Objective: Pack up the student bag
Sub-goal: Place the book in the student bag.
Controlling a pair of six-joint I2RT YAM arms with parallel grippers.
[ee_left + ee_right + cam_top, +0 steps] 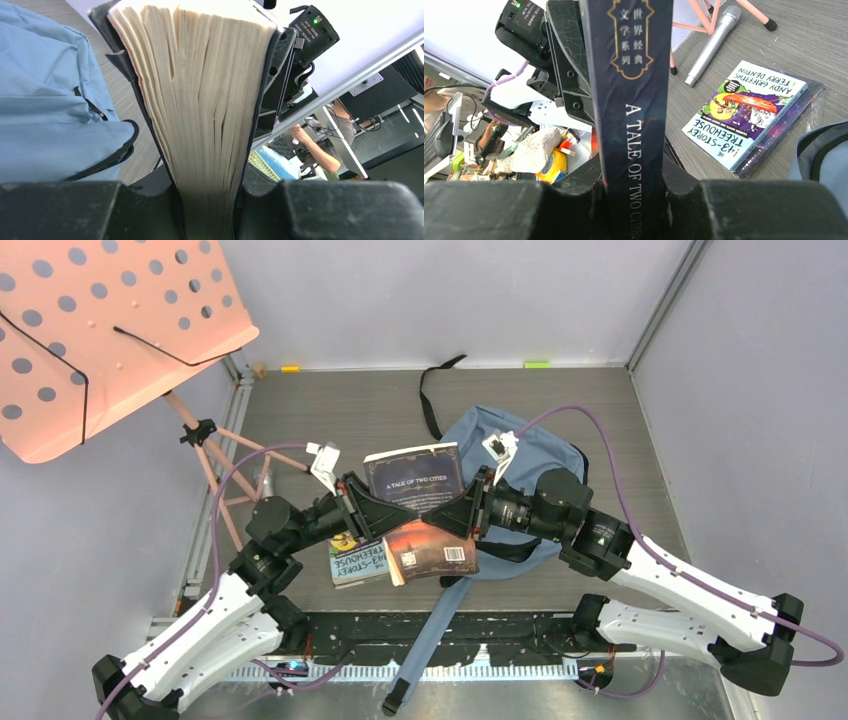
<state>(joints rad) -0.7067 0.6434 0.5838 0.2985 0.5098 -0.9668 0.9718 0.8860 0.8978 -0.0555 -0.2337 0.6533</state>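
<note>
Black fingers [75, 210] of the left pincer [210, 212] pressed both covers of the dark book [200, 100] at its page edge. The right pincer [634, 210] was clamped on its spine from the opposite side, so the book hung above the worktop [300, 410]. Under and behind the right pincer lay the student bag [545, 455]; below both pincers rested a brown book [432, 548] and, nearer the left pincer, a treehouse book [357, 562].

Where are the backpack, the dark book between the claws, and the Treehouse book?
student bag [548, 452], top view, grey-blue fabric panel.
Tale of Two Cities book [415, 475], top view, dark cover.
Treehouse book [746, 112], right wrist view, colourful cover.
</note>
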